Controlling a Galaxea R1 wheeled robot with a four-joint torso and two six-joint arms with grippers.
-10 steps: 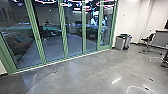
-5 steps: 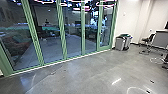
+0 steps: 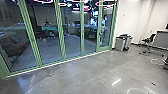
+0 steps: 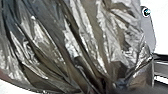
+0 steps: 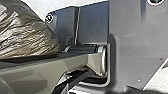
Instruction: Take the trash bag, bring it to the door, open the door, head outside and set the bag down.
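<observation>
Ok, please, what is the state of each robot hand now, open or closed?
Left hand: open or closed cannot be told; the trash bag bunches close to its camera, so it probably holds it.
Right hand: cannot be told.

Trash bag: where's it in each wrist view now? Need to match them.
Left wrist: trash bag across most of the picture, before the robot's plate.
Right wrist: trash bag beside the plate, partly behind the jointed bar.
Shared: plate with round corner fitting.

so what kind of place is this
Probably an office building at a glass front: green-framed glass panels along a polished floor, with bins by the wall and a desk chair at a desk.
</observation>
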